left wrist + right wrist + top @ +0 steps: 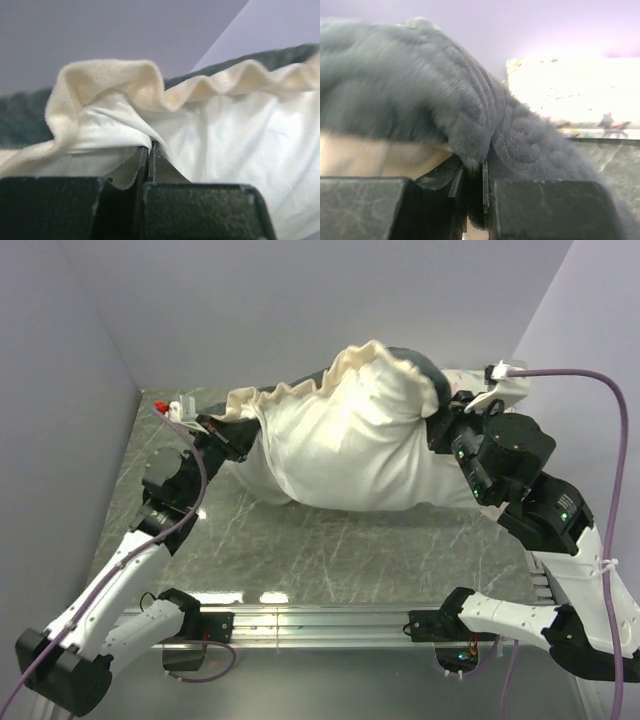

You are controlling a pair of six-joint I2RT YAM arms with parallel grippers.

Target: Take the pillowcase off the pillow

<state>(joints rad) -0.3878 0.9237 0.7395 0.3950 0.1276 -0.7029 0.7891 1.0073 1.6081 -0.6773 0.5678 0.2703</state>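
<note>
No brand or lettering can be read anywhere. The only print is on the small pillow (570, 95) behind the right arm, where glare washes out all but a few coloured specks and one small dark animal shape. In the top view this small pillow (508, 390) is mostly covered by the pillowcase and the right arm.

The pillowcase (422, 368) is held up above the grey marbled surface (330, 550), between the two arms. Its dark grey plush shows along the top and far side, and its cream ruffle runs across the crest. Under the ruffle sits a big white bulk, taken here as the pillow (350, 460). Pillow cloth and the case's white inside cannot be told apart, so how far the case covers it is unclear.

The left gripper (228, 435) is at the pillowcase's left end. In its wrist view the left gripper (149, 150) has its jaws pressed together on a fold of white cloth just below the ruffle of the pillowcase (105, 80).

The right gripper (440, 425) is at the right end. In its wrist view the right gripper (485, 160) has its jaws closed on a ridge of the pillowcase (410, 85), whose grey plush is blurred on the left.

A small white and red part (165, 405) on the left gripper's wrist is too small to identify.
</note>
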